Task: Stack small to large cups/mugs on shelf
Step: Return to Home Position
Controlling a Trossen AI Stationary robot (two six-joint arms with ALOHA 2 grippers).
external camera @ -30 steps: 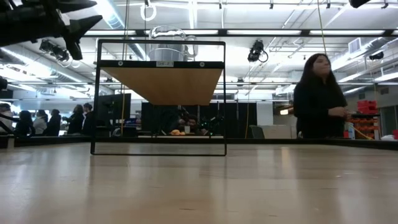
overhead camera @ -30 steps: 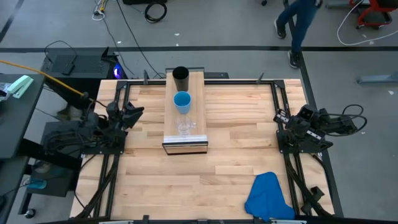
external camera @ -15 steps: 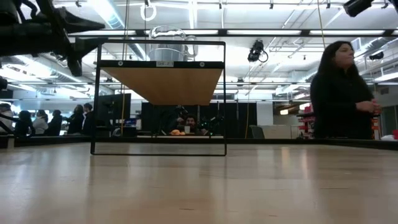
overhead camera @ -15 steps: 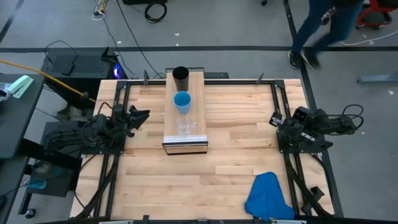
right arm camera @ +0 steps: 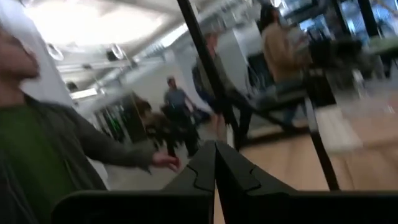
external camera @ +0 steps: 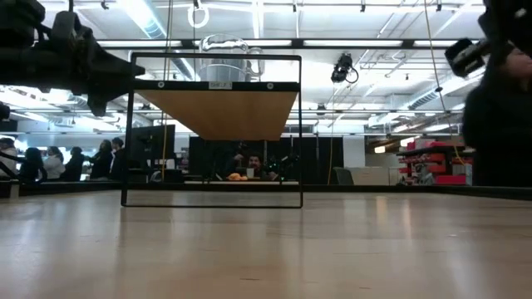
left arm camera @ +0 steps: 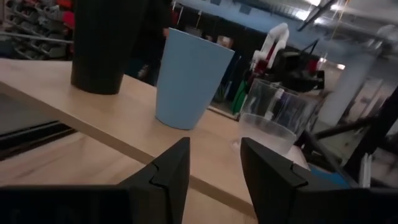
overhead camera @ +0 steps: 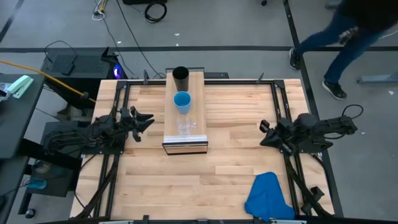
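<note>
Along the shelf (overhead camera: pixel 198 106) stand clear mug (overhead camera: pixel 185 127), bright-blue cup (overhead camera: pixel 182 101), black cup (overhead camera: pixel 180 77).

The shelf (overhead camera: pixel 198 109) is light wood with a silvery near edge, and it carries a black cup (overhead camera: pixel 180 76), a bright-blue cup (overhead camera: pixel 182 100) and a clear glass mug (overhead camera: pixel 185 127). The bench (overhead camera: pixel 236 124) is pale slatted wood, with a blue cloth (overhead camera: pixel 267 196) at near right.

Grey concrete floor (overhead camera: pixel 236 25) beyond the wooden table's (overhead camera: pixel 236 155) far edge, black cables (overhead camera: pixel 155 9) looped on it; a person (overhead camera: pixel 348 34) striding past the far right corner; dark desk (overhead camera: pixel 15 124) off the left edge; long ceiling lights (external camera: pixel 357 43) overhead, people (external camera: pixel 100 158) grouped far back
</note>
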